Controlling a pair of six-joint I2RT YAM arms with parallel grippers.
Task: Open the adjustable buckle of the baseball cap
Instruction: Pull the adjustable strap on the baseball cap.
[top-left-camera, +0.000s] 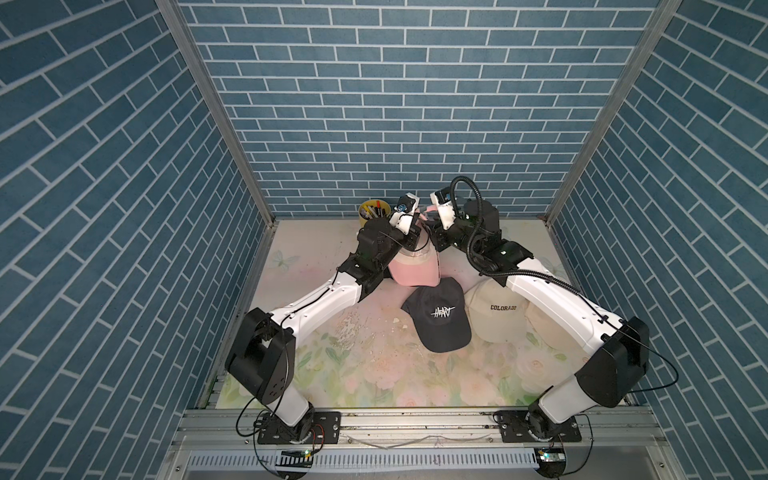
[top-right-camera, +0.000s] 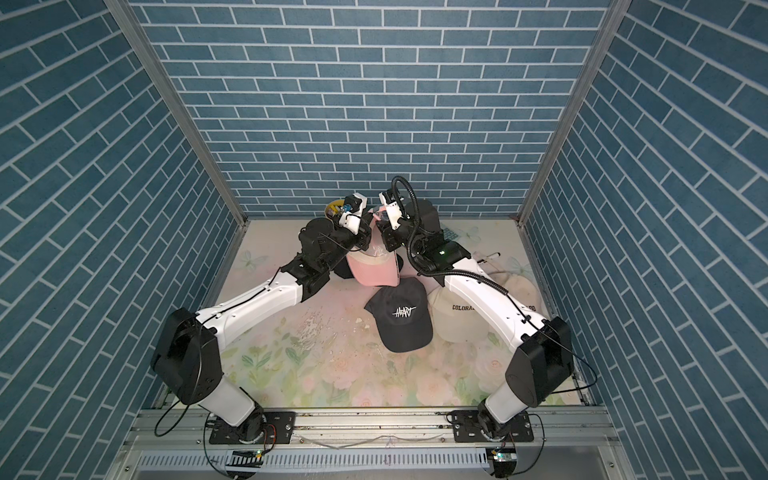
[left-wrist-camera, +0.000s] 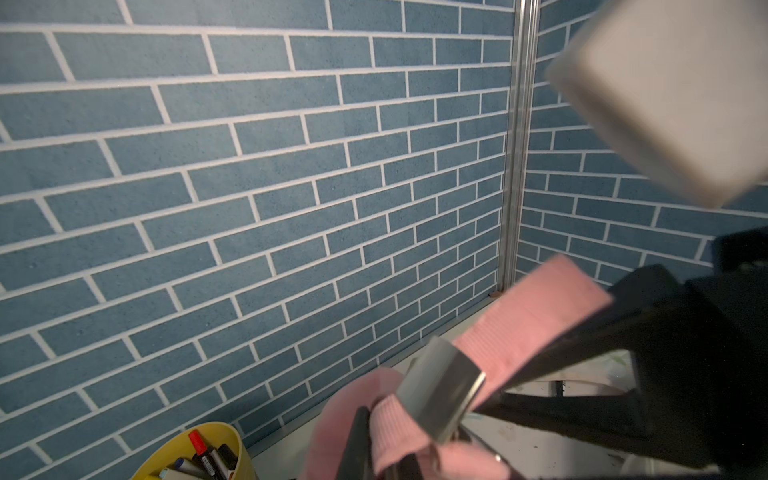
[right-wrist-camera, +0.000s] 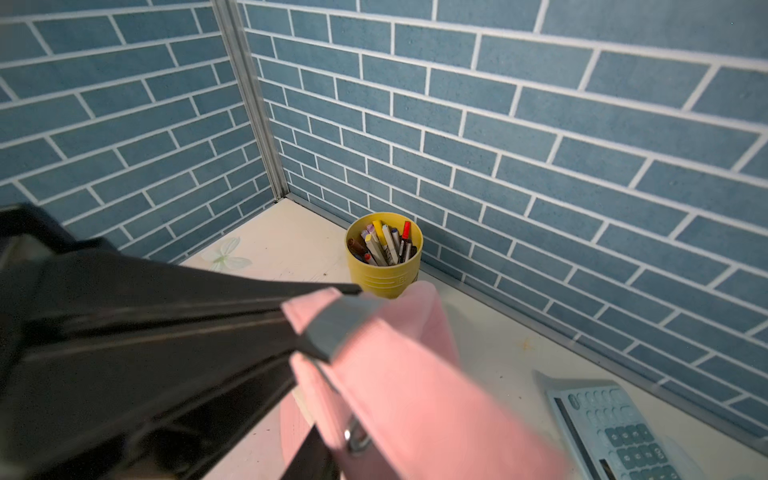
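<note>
While the pink cap (top-left-camera: 415, 270) hangs lifted off the table just right of the yellow pen cup (top-left-camera: 372, 210), the job looks only partly done. Nearest the cup, the left gripper (top-left-camera: 417, 222) is closed tight on the strap (left-wrist-camera: 532, 316) at the back of the cap. Beyond it comes the metal buckle (left-wrist-camera: 440, 395), and the strap runs through it with a free end sticking out past the clasp. From here I judge the buckle is not yet clearly released. Farther from the cup, the right gripper (top-left-camera: 430, 219) has its tips at the buckle; whether its jaws pinch the strap or stand loose I cannot tell. What seems left is lifting the clasp and sliding the strap free. A black cap (top-left-camera: 440, 320) and a cream cap (top-left-camera: 496, 316) lie untouched, well apart from the cup.
</note>
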